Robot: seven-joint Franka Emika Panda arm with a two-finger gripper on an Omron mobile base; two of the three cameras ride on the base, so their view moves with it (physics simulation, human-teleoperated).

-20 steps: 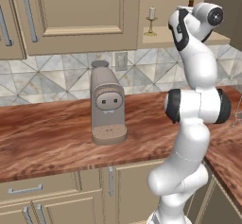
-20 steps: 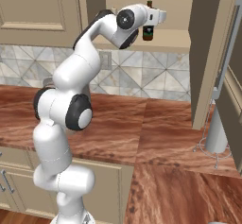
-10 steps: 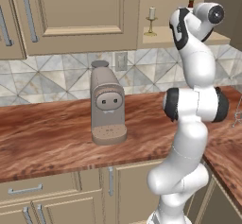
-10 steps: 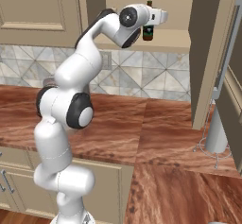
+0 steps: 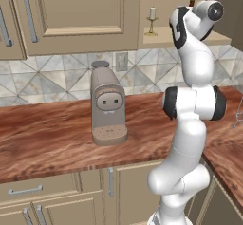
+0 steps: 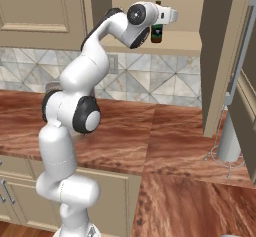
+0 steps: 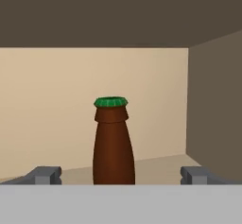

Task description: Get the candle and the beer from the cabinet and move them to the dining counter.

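The open cabinet (image 5: 190, 36) has a plain beige shelf above a tiled backsplash and a reddish wood counter (image 5: 47, 134) bearing a coffee machine (image 5: 108, 104). On the shelf the candle (image 5: 152, 21) stands left and the beer (image 7: 113, 142) right, upright. The gripper (image 7: 121, 175) faces the bottle, jaws wide, holding nothing.

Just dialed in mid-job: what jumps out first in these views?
The white arm reaches up into the open cabinet, its tool open and lined up with the beer, which stands upright on the shelf between the two fingertips, untouched. The candle stands further left on the same shelf. Below, a grey coffee machine sits on the wood counter.
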